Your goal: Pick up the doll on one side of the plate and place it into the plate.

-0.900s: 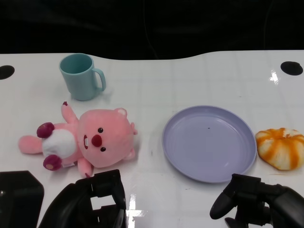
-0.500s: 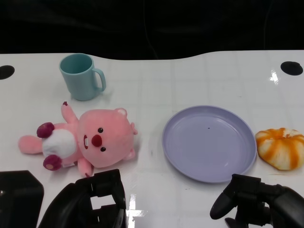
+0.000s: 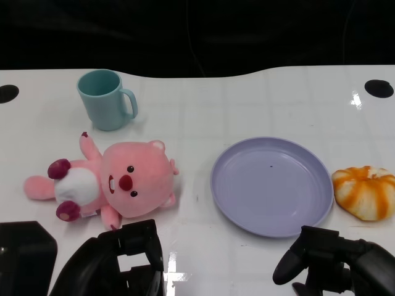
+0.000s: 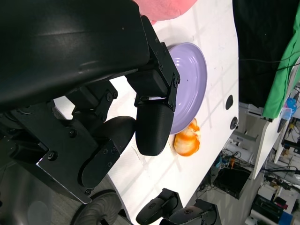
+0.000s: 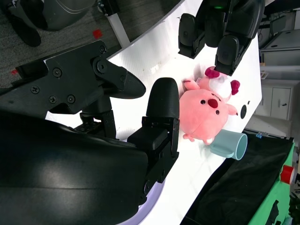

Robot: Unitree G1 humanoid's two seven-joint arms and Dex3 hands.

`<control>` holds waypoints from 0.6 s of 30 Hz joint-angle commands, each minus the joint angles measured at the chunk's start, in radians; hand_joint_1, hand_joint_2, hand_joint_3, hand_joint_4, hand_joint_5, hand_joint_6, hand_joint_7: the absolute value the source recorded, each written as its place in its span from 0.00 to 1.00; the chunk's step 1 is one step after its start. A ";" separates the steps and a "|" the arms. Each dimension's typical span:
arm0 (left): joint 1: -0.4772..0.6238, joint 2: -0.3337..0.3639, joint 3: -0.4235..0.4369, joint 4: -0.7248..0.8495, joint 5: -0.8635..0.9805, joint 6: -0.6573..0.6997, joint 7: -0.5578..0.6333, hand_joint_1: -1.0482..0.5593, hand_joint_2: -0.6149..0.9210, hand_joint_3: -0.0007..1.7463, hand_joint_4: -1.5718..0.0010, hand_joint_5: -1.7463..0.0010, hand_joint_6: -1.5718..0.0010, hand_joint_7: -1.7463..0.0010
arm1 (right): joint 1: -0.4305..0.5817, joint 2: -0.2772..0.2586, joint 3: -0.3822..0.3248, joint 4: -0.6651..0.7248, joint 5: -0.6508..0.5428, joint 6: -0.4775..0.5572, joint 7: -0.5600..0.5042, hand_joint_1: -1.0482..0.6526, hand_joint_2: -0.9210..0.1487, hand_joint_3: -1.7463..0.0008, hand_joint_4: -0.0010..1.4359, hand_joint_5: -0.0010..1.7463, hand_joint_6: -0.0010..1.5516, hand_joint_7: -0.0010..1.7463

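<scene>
A pink plush doll point(image 3: 111, 185) lies on its back on the white table, left of a lilac plate point(image 3: 271, 185) that holds nothing. The doll also shows in the right wrist view point(image 5: 206, 110). My left hand point(image 3: 117, 259) hovers at the near edge just below the doll, fingers closed and holding nothing. My right hand point(image 3: 333, 262) sits at the near edge below the plate's right side, also with nothing in it. The left wrist view shows the plate point(image 4: 190, 79) past my left hand's fingers point(image 4: 152, 126).
A teal mug point(image 3: 106, 98) stands behind the doll at the back left. An orange-and-white striped soft toy point(image 3: 365, 192) lies just right of the plate, also in the left wrist view point(image 4: 187, 139). Dark round holes point(image 3: 378, 88) mark the table's far corners.
</scene>
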 commanded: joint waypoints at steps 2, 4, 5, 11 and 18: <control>-0.003 0.004 0.010 0.001 0.004 -0.006 0.007 0.57 0.60 0.90 0.38 0.00 0.47 0.02 | -0.003 -0.011 -0.010 0.004 0.002 -0.013 0.003 0.53 0.20 0.49 0.42 0.95 0.35 0.74; -0.002 0.003 0.012 0.002 0.001 -0.007 0.006 0.57 0.59 0.90 0.39 0.00 0.48 0.02 | -0.003 -0.013 -0.008 0.005 -0.001 -0.017 0.003 0.53 0.20 0.49 0.43 0.95 0.35 0.74; -0.001 0.000 0.014 0.002 -0.001 -0.011 0.005 0.57 0.60 0.90 0.39 0.00 0.48 0.02 | -0.003 -0.013 -0.008 0.004 -0.002 -0.016 0.003 0.53 0.20 0.49 0.43 0.95 0.35 0.74; 0.003 -0.029 0.024 0.016 0.012 -0.072 0.011 0.58 0.62 0.87 0.42 0.01 0.48 0.08 | -0.008 -0.008 -0.006 0.015 -0.003 -0.021 0.001 0.52 0.20 0.49 0.43 0.96 0.35 0.74; -0.001 -0.062 0.047 0.017 0.023 -0.139 0.021 0.51 0.65 0.73 0.52 0.17 0.54 0.39 | -0.019 0.000 0.003 0.029 -0.007 -0.028 -0.003 0.52 0.20 0.50 0.42 0.95 0.35 0.74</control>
